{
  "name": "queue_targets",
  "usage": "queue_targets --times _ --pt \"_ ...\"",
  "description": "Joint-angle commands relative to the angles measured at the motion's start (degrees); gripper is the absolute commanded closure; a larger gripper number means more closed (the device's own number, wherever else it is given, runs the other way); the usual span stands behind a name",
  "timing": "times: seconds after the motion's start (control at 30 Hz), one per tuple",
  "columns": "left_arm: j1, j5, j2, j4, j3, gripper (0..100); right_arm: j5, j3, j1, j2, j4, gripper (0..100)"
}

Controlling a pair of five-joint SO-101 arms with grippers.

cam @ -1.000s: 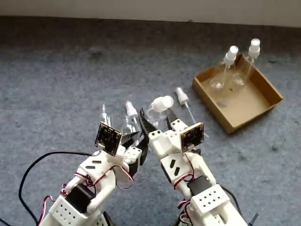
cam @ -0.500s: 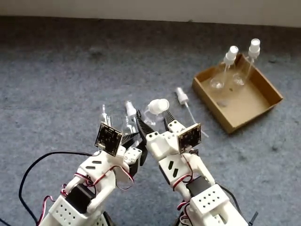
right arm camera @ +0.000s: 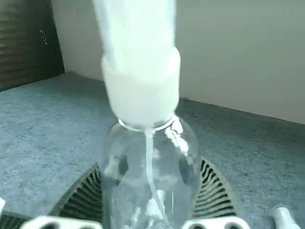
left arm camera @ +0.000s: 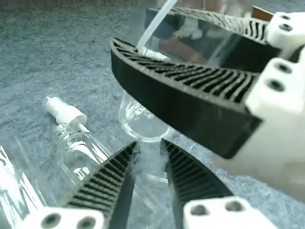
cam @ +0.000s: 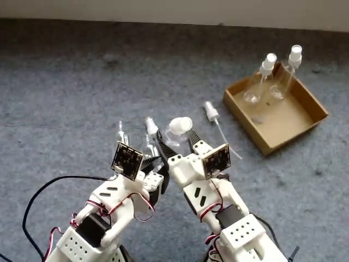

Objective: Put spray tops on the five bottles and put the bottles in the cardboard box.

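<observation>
My right gripper (cam: 175, 140) is shut on a clear bottle (cam: 180, 126) with a white spray top, held off the carpet. From the right wrist, this bottle (right arm camera: 151, 171) stands between the ribbed fingers (right arm camera: 78, 198), its white top (right arm camera: 140, 90) seated on the neck. My left gripper (left arm camera: 150, 145) sits just beside and below it, fingers slightly apart, tips close to the held bottle's base (left arm camera: 140, 125). The cardboard box (cam: 305, 98) at the right holds two upright bottles (cam: 266, 65) with spray tops. An uncapped bottle (left arm camera: 71, 133) lies on the carpet by the left gripper (cam: 152, 161).
A loose spray top (cam: 211, 113) with its long tube lies between the arms and the box. Another clear bottle (cam: 121, 132) lies on the grey carpet ahead of the left arm. The two arms are nearly touching. Open carpet stretches to the far left.
The right gripper has carried its bottle leftward, closer to the left gripper. The left arm has barely shifted.
</observation>
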Motion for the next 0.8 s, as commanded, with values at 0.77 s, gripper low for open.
queue_targets --times 0.77 --pt "0.2 0.3 -0.4 0.0 1.0 97 3.7 -27.8 22.3 -1.0 34.7 96.4"
